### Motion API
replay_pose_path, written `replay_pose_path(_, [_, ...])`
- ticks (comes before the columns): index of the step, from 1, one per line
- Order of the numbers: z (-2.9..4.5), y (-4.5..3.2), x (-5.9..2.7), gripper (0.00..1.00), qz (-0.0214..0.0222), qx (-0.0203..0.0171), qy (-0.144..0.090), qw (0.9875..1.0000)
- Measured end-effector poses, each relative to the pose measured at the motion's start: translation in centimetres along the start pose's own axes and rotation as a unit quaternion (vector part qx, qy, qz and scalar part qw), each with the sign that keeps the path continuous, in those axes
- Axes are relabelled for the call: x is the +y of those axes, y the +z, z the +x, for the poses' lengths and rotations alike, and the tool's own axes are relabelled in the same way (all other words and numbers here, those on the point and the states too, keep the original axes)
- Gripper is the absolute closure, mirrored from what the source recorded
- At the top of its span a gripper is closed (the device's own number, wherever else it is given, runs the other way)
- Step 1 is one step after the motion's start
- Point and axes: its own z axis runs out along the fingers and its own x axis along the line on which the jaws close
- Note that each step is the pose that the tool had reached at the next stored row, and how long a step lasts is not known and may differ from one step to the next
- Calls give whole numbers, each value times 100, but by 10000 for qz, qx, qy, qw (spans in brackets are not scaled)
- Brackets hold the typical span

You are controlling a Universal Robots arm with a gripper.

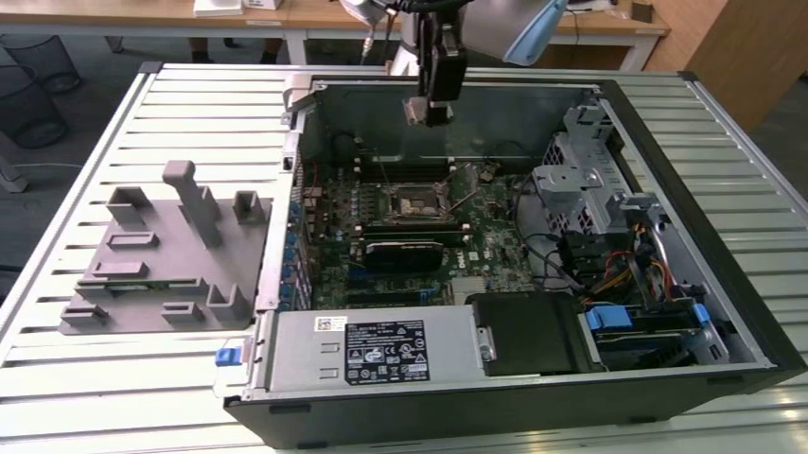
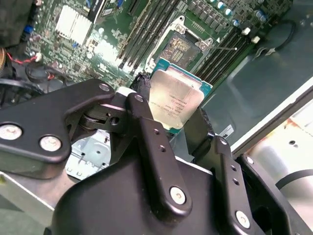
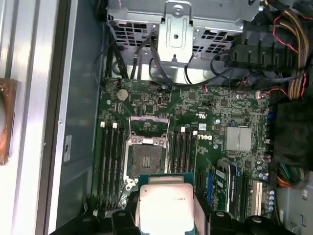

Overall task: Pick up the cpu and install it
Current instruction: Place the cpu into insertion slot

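Observation:
The cpu [image 2: 173,100], a flat square chip with a silvery top and green rim, hangs between the black fingers [image 2: 151,147] of my gripper [image 2: 176,117], which is shut on it. It shows again in the first wrist view as the cpu [image 3: 165,204], held above the motherboard. In the exterior view my gripper [image 1: 427,112] hovers over the back part of the open computer case, well above the board. The empty socket [image 1: 413,201] lies open on the green motherboard, seen too as the socket [image 3: 145,156] and the socket [image 2: 182,49], with its metal retention frame lifted.
The open tower case [image 1: 745,312] lies on a slatted metal table [image 1: 139,378]. A grey plastic fixture [image 1: 165,255] stands at the exterior view's left. Drive cages and cable bundles [image 1: 619,255] crowd the case at the exterior view's right. A power supply [image 1: 366,350] fills the front.

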Motion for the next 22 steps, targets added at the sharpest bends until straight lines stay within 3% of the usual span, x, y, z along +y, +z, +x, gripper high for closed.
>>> replay_pose_path(5, [33,24,0,47,5,-8,188,9998])
replay_pose_path(15, [126,193,-2,47,15,-10,268,9996])
replay_pose_path(22, [141,289,-6,47,24,-25,590,9983])
